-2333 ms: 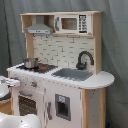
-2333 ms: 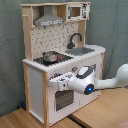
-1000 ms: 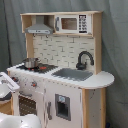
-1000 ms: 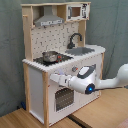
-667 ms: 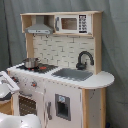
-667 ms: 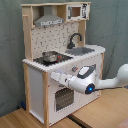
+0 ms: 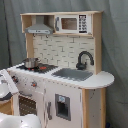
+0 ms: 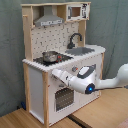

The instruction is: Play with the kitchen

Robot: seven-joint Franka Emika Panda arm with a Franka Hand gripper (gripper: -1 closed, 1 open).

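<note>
The gripper (image 8: pixel 54 75) sits at centre-left of the second exterior view, tip touching or just short of the kitchen (image 8: pixel 35 95) front panel, below the stovetop (image 8: pixel 50 59) edge; whether the jaws are released or clenched cannot be told, since the tip merges with the white panel. The arm (image 8: pixel 95 82) runs from it toward the right edge of the frame. In the first exterior view the same arm (image 7: pixel 7 85) enters at the left edge, beside the knobs (image 7: pixel 34 84). The kitchen fills the middle of both exterior views and stands on a wooden tabletop. Judged handling: the unit is rigid board, too bulky to lift; only small fittings should move. Suitable holds are the knobs, the oven door (image 7: pixel 28 105) handle and the pot (image 7: pixel 30 63); the pot is likely light and smooth. The faucet (image 7: pixel 84 59) is slender and may be fragile. Clearance: the counter lip overhangs the panel, limiting upward travel; open room lies toward the lower right of the second exterior view.
</note>
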